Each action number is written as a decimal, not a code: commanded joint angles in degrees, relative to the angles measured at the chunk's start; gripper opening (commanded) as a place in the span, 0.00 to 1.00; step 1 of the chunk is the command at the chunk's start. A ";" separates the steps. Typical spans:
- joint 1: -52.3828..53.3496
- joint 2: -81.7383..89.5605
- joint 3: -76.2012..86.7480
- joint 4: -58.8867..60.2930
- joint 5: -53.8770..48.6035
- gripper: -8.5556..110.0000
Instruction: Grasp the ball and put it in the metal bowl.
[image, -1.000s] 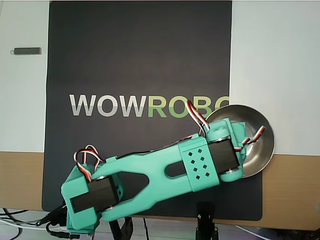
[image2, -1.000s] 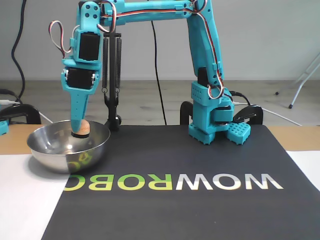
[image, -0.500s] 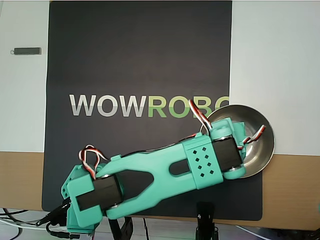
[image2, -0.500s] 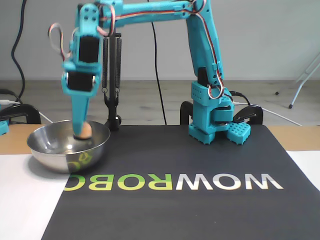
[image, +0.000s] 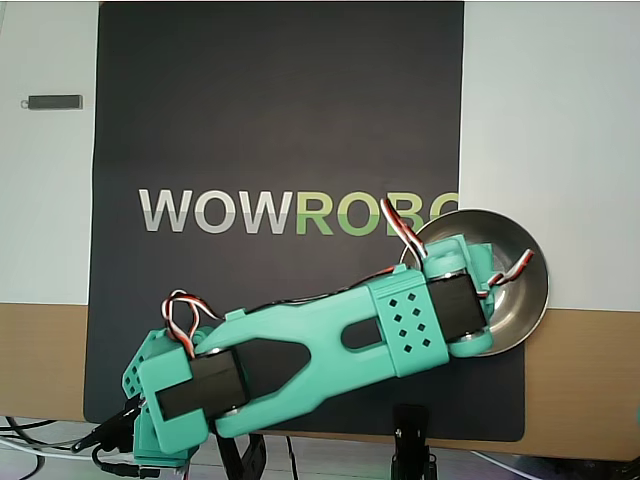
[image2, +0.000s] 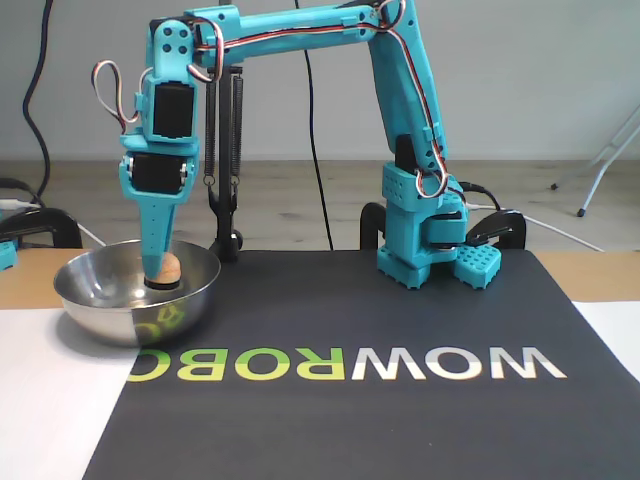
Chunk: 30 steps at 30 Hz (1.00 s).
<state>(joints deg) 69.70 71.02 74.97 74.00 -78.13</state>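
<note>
In the fixed view the metal bowl (image2: 95, 290) stands at the left on the edge of the black mat. My teal gripper (image2: 160, 272) points straight down into the bowl, and its jaws are closed on the small peach-orange ball (image2: 171, 267), which sits low inside the bowl, just below rim height. In the overhead view the bowl (image: 530, 262) is at the right edge of the mat. There my wrist covers the bowl's left half and hides both the gripper tips and the ball.
A black mat with WOWROBO lettering (image: 280, 120) lies on white sheets over a wooden table. My arm's base (image2: 420, 245) stands at the mat's far edge in the fixed view. A black clamp post (image2: 228, 150) stands behind the bowl. A small grey stick (image: 55, 101) lies off the mat.
</note>
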 joint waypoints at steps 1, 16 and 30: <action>-0.44 0.35 -2.55 -0.26 -0.26 0.40; -0.53 0.44 -2.55 -0.35 -0.26 0.41; -0.53 0.53 -2.55 -0.35 -0.26 0.53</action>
<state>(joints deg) 69.43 71.02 74.97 74.00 -78.13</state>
